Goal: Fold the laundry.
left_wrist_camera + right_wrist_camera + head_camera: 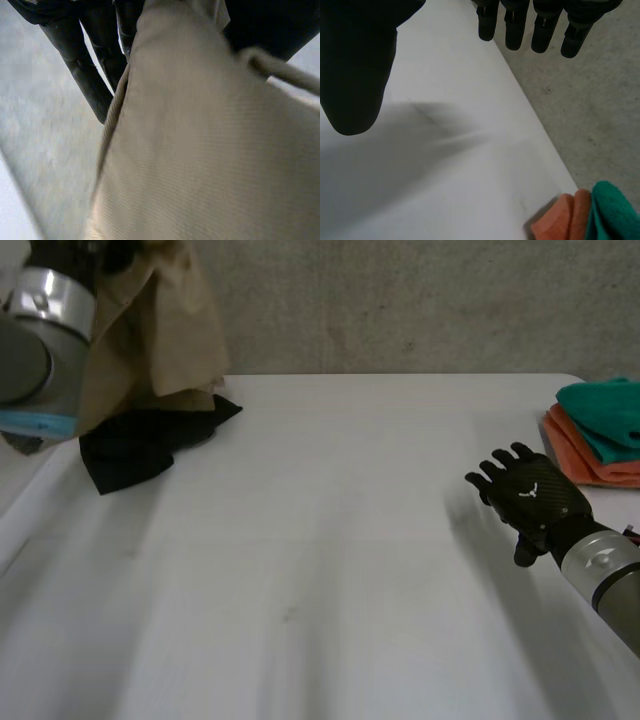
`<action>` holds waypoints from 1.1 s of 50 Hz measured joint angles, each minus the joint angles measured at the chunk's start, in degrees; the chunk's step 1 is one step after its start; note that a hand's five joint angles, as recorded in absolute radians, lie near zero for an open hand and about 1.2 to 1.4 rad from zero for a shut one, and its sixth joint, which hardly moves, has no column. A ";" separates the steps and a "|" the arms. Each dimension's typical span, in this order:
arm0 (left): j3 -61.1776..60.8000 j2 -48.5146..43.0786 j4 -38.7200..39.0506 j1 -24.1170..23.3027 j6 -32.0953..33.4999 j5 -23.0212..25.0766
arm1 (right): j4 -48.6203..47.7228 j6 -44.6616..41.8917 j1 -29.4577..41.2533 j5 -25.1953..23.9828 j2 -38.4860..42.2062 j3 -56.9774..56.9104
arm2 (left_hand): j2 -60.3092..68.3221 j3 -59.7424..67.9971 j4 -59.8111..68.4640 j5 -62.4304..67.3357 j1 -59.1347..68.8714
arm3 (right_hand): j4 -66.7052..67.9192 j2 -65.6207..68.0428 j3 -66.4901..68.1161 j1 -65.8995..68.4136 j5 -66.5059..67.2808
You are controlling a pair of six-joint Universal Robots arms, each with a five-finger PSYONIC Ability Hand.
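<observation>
A tan cloth (160, 330) hangs in the air over the table's far left corner, held up by my left arm (40, 330). In the left wrist view the tan cloth (215, 150) runs between the fingers and thumb of my left hand (90, 75), which is shut on it. Under the hanging cloth a crumpled black cloth (140, 445) lies on the white table (320, 570). My right hand (530, 495) hovers over the table's right side, open and holding nothing; its straight fingers (520, 25) point toward the far edge.
A folded stack, teal cloth (605, 410) on orange cloth (590, 455), sits at the table's far right edge, just beyond my right hand. The right wrist view shows the orange (560, 222) and teal (612, 212) folds by the table's edge.
</observation>
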 measured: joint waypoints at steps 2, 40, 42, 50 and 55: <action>-2.48 5.54 -1.29 -2.60 -3.60 -0.02 | -0.03 0.10 0.04 -0.02 -0.68 -0.18 | 0.34 0.28 0.16 1.28 0.00 | 0.00 0.00 0.00 0.00 0.00; -22.47 9.46 -27.28 -21.16 -13.88 -15.07 | 11.38 17.09 -1.71 1.87 -6.84 -5.50 | -45.66 -47.11 -47.42 -42.05 -39.07 | 0.00 0.00 0.00 0.00 0.00; -25.47 11.33 -26.77 -21.26 -13.17 -15.26 | 13.36 18.23 -1.12 2.12 -6.81 -6.26 | -45.68 -47.18 -47.48 -42.07 -39.09 | 0.00 0.01 0.00 0.00 0.00; -33.03 9.38 -19.77 -21.42 -8.21 -15.54 | 17.36 19.82 3.74 2.58 -5.81 -6.78 | -49.97 -51.40 -51.55 -46.65 -43.77 | 0.00 0.00 0.00 0.00 0.00; -30.48 1.52 -14.77 -21.13 -3.68 -15.59 | 16.95 19.32 7.00 3.12 -4.34 -5.70 | -50.49 -52.11 -51.98 -47.22 -44.65 | 0.00 0.00 0.00 0.00 0.00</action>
